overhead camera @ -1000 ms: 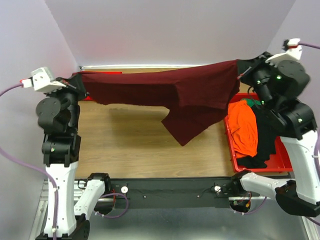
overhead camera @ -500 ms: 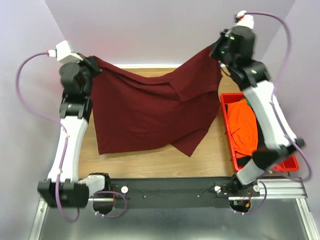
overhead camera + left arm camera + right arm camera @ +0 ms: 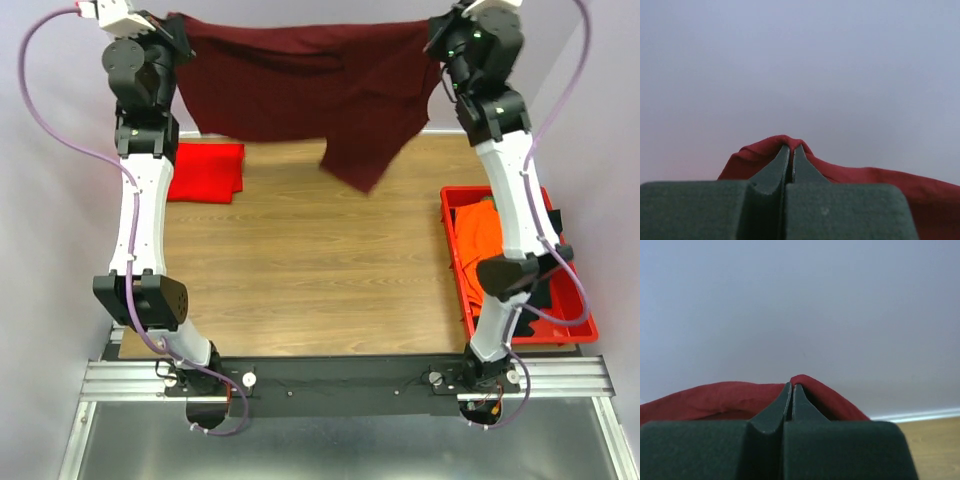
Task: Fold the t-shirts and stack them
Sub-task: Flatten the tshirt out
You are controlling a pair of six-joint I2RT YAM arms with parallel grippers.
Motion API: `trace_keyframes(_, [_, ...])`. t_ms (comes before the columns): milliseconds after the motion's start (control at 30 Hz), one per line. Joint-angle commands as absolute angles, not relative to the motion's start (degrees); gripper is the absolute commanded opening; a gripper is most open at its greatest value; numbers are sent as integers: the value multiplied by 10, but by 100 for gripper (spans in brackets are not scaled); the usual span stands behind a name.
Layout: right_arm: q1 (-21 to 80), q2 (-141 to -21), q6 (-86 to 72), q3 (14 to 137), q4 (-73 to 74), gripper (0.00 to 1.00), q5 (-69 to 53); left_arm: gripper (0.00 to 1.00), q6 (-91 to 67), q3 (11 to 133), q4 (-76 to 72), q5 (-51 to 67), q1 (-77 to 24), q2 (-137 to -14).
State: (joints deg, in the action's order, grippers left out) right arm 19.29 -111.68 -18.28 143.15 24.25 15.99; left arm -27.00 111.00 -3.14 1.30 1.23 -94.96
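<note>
maroon shirt [image 3: 300,85] hangs stretched high over the far edge of the table [image 3: 300,270] — left gripper [image 3: 791,150] and right gripper [image 3: 792,387] each clamped tight on a top corner. light, limp cloth — it sags between holds, so grip corners.

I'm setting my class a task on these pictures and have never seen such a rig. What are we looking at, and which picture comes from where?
Two robot arms stand at a table. The wide picture looks down from above; the other two come from wrist cameras. The left arm and right arm hold a maroon t-shirt stretched in the air, jaws shut on its edge. A folded red t-shirt lies on the table; a red bin holds orange and dark clothes.
</note>
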Motion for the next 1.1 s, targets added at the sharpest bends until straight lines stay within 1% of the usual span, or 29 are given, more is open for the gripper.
trace_keyframes(0, [192,-1042,-166,1351,168,1,180,0,-246,1121,-41,33,25,-943])
trace_keyframes(33, [192,-1026,-171,1316,167,1,185,0,-245,1110,-41,30,26,-940])
trace_keyframes(67, [192,-991,-182,1238,165,0,188,0,-248,1080,-40,26,26,-933])
trace_keyframes(133, [192,-963,-192,1167,162,1,193,0,-250,1042,-40,25,26,-925])
trace_keyframes(167, [192,-930,-200,1124,161,0,194,0,-257,993,-37,19,27,-912])
trace_keyframes(200, [192,-916,-219,1049,161,1,192,0,-263,963,-36,15,27,-904])
trace_keyframes(300, [192,-856,-270,928,161,1,160,0,-296,840,-37,14,27,-863])
trace_keyframes(333, [192,-843,-283,846,161,1,151,0,-308,807,-40,11,27,-840])
trace_keyframes(367, [192,-832,-293,812,161,1,142,0,-323,741,-43,11,27,-828])
trace_keyframes(400, [192,-812,-308,774,161,0,125,0,-336,710,-47,11,27,-818])
trace_keyframes(433, [192,-804,-323,710,161,0,106,0,-351,656,-46,5,27,-798])
trace_keyframes(567, [192,-770,-337,593,163,0,99,0,-369,557,-47,-17,26,-760])
trace_keyframes(600, [192,-764,-344,549,164,0,96,0,-385,509,-49,-18,27,-752])
trace_keyframes(667, [192,-752,-351,508,165,0,85,0,-394,445,-55,-28,27,-737])
trace_keyframes(800, [192,-730,-370,420,170,0,48,0,-425,364,-43,-61,28,-715])
trace_keyframes(933, [192,-697,-379,380,183,0,59,0,-446,308,-35,-95,27,-686])
trace_keyframes(1067, [192,-658,-379,380,217,1,78,0,-455,273,-24,-99,27,-652])
